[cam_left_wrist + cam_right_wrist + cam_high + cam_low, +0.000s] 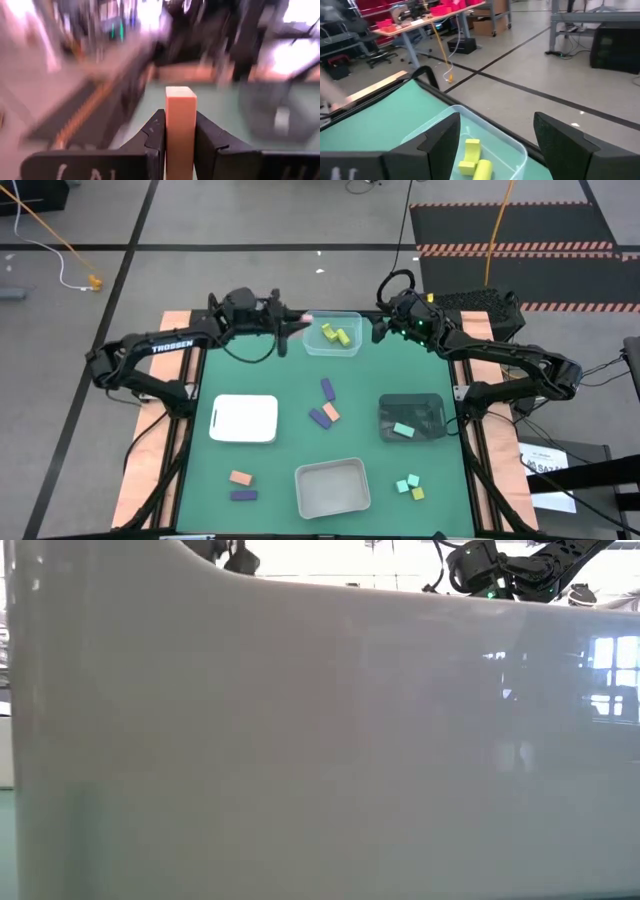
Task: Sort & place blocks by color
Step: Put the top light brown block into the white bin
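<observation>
My left gripper (pixel 297 323) hangs over the table's far edge, just left of the clear bin (pixel 334 336), and is shut on a salmon-orange bar (pixel 180 117). The bin holds yellow blocks (pixel 472 159). My right gripper (pixel 383 328) stands open at the bin's right side with nothing between its fingers. Loose on the green mat lie two purple blocks (pixel 327 387) and a salmon one (pixel 331 412) in the middle, a salmon (pixel 240 477) and a purple block (pixel 243 495) near left, and teal (pixel 408 481) and yellow blocks (pixel 418 493) near right. My left gripper pinches the salmon-orange bar by its two long sides (pixel 170 142) between the two fingers. The fingers lie level and come from the table's left, across the upright bar. The bar's free end (pixel 180 92) sticks up above the fingertips, lifted clear of the table.
A white tray (pixel 244 419) lies at the left. A dark tray (pixel 411 410) at the right holds a teal block (pixel 403 430). A grey tray (pixel 332 487) lies at the near middle; its pale wall (pixel 320 740) fills almost the whole low view.
</observation>
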Robot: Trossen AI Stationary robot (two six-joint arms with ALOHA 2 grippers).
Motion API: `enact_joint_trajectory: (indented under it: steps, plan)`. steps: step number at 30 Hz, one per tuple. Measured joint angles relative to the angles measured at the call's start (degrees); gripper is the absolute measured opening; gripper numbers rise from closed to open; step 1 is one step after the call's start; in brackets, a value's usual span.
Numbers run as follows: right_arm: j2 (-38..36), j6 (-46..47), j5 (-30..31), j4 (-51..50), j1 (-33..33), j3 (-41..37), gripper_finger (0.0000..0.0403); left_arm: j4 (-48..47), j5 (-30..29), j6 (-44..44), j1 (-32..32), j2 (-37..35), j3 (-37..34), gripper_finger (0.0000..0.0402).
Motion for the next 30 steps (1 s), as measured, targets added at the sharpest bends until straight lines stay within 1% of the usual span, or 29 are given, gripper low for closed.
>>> enact_joint_trajectory:
  steps: [3, 6, 8, 10, 15, 18, 20, 22, 25, 30]
  plan:
    - [0.0, 0.0, 0.1, 0.0, 0.0, 0.0, 0.0242, 11.8, 0.2, -1.7, -3.4, 0.0, 0.0, 0.0057]
    - [0.0, 0.0, 0.1, 0.0, 0.0, 0.0, 0.0242, 20.7, 0.2, -1.4, -6.2, -0.1, 0.0, 0.0057]
    - [0.0, 0.0, 0.1, 0.0, 0.0, 0.0, 0.0242, 23.7, 0.2, -1.4, -7.6, -0.1, 0.0, 0.0057]
    - [0.0, 0.0, 0.1, 0.0, 0.0, 0.0, 0.0242, 24.0, 0.1, -1.3, -8.6, -0.1, 0.0, 0.0057]
    - [0.0, 0.0, 0.1, 0.0, 0.0, 0.0, 0.0242, 22.4, -1.6, -1.6, -9.7, 0.0, 0.0, 0.0057]
    - [0.0, 0.0, 0.0, 0.0, 0.0, 0.0, 0.0242, 22.5, -4.4, -3.3, -10.3, -0.1, 0.0, 0.0057]
    - [0.0, 0.0, -0.1, 0.0, 0.0, 0.0, 0.0242, 22.4, -5.5, -6.1, -10.4, -0.1, 0.0, 0.0057]
    - [0.0, 0.0, -0.1, 0.0, 0.0, 0.0, 0.0242, 21.2, -5.6, -10.9, -10.4, -0.1, 0.0, 0.0057]
    - [0.0, -0.1, -0.1, 0.0, 0.0, 0.0, 0.0242, 13.9, -5.7, -17.6, -10.4, -0.1, 0.0, 0.0057]
    - [0.0, -0.1, -0.1, 0.0, 0.0, 0.0, 0.0242, -3.5, -5.7, -25.6, -10.4, -0.1, 0.0, 0.0057]
